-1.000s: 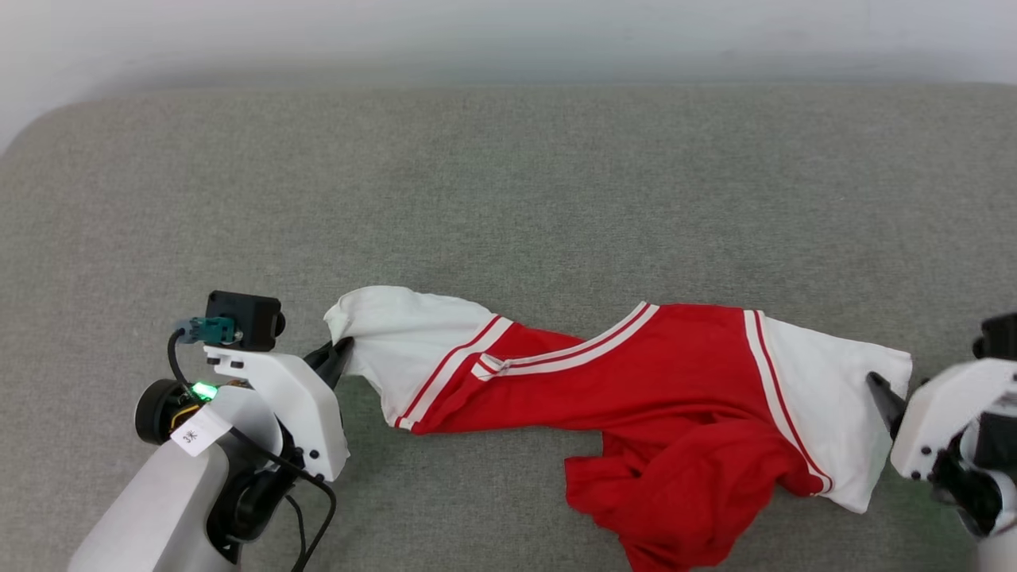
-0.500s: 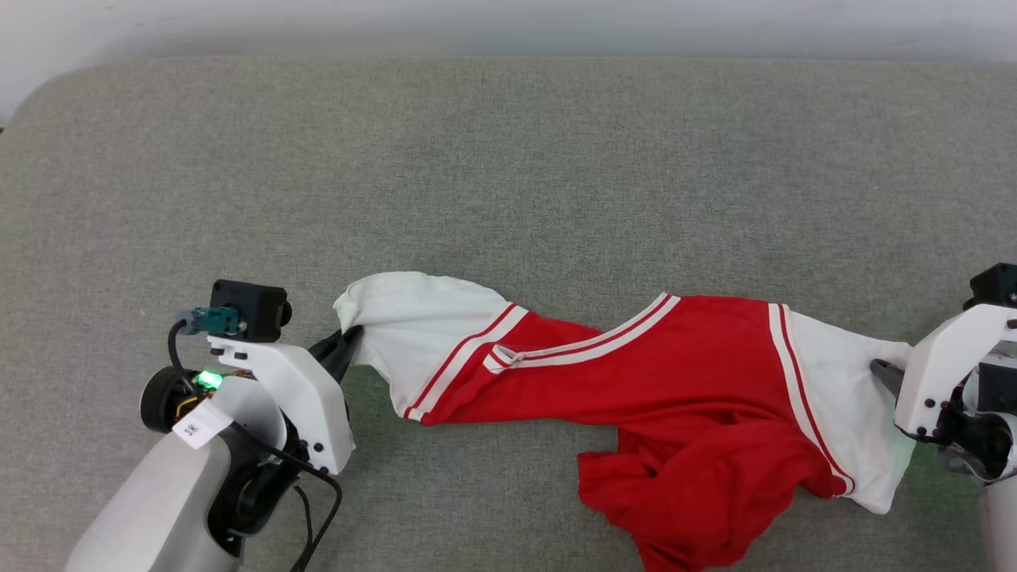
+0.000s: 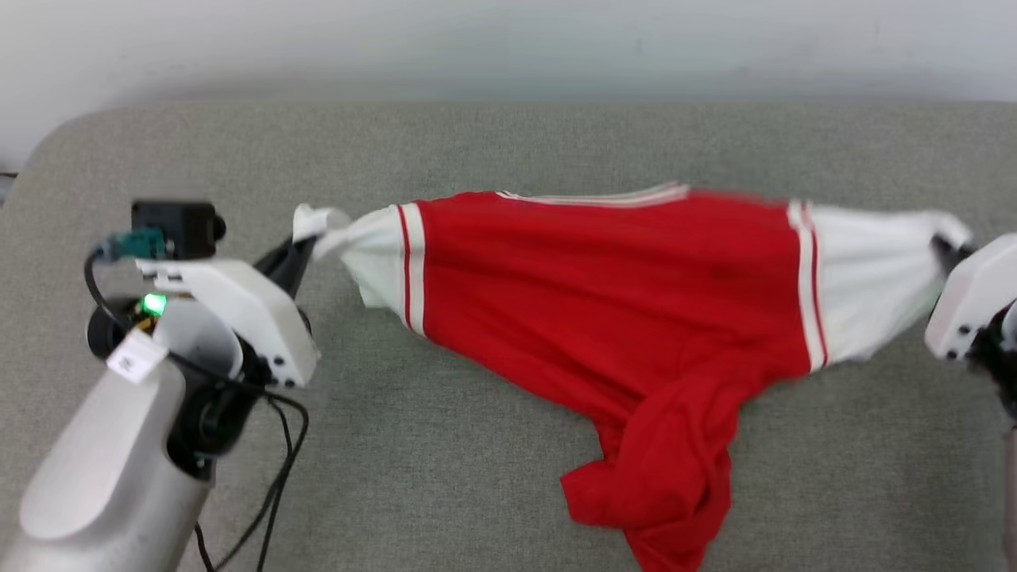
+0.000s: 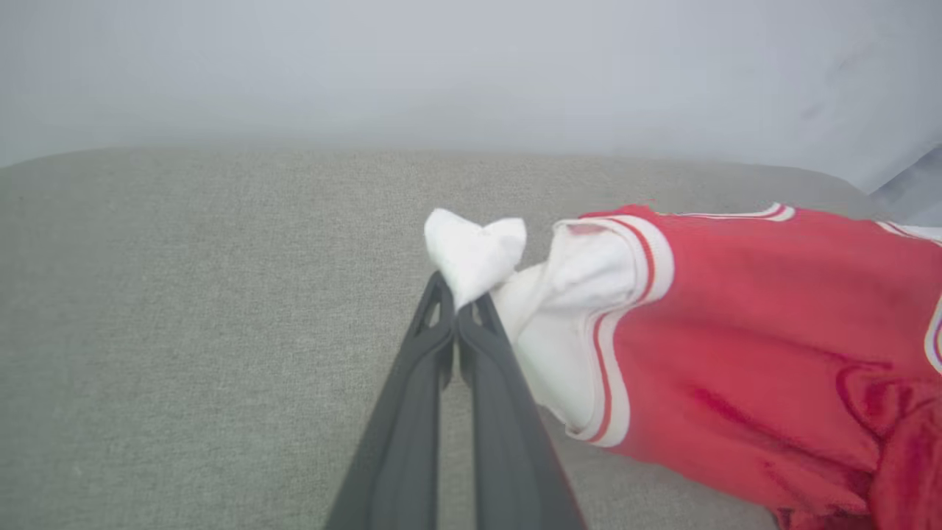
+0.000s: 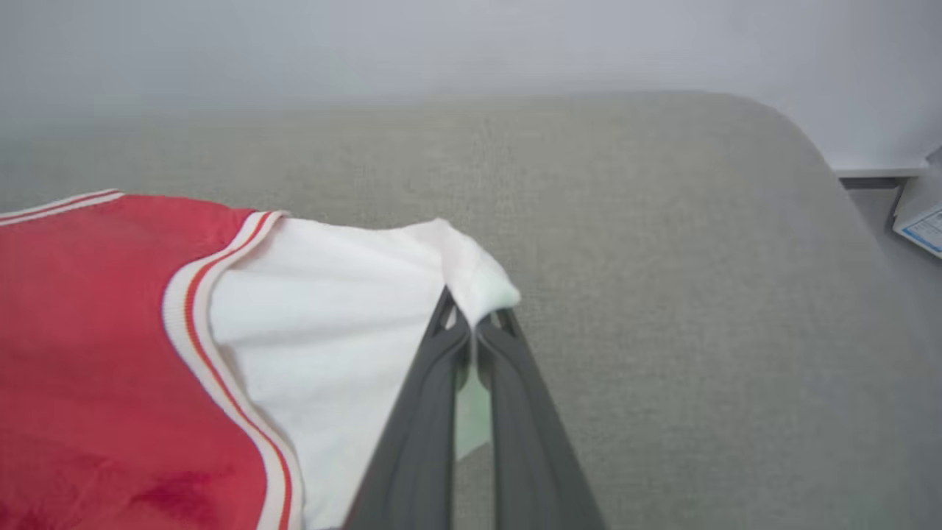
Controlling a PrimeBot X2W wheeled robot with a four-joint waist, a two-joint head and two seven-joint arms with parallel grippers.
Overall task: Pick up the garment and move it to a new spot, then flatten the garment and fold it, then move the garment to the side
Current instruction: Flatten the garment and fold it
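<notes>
The garment (image 3: 604, 286), a red jersey with white sleeves and red-and-white striped trim, hangs stretched between my two grippers above the grey cushion. My left gripper (image 3: 306, 245) is shut on the tip of its left white sleeve (image 4: 475, 254), and the left wrist view shows the fingers (image 4: 412, 412) pinched together on the cloth. My right gripper (image 3: 945, 248) is shut on the other white sleeve (image 5: 471, 283). The red lower part (image 3: 659, 485) sags down in a bunch toward the front. The chest lettering is hidden.
A wide grey upholstered surface (image 3: 508, 143) runs under everything, with a pale wall behind it. Its rounded corners show at the far left (image 3: 48, 143) and in the right wrist view (image 5: 795, 140). A white box (image 5: 920, 213) sits off that right edge.
My right gripper has shut on the right sleeve. Both arms have risen and drawn apart, lifting the garment and pulling its top edge taut. The camera has shifted too.
</notes>
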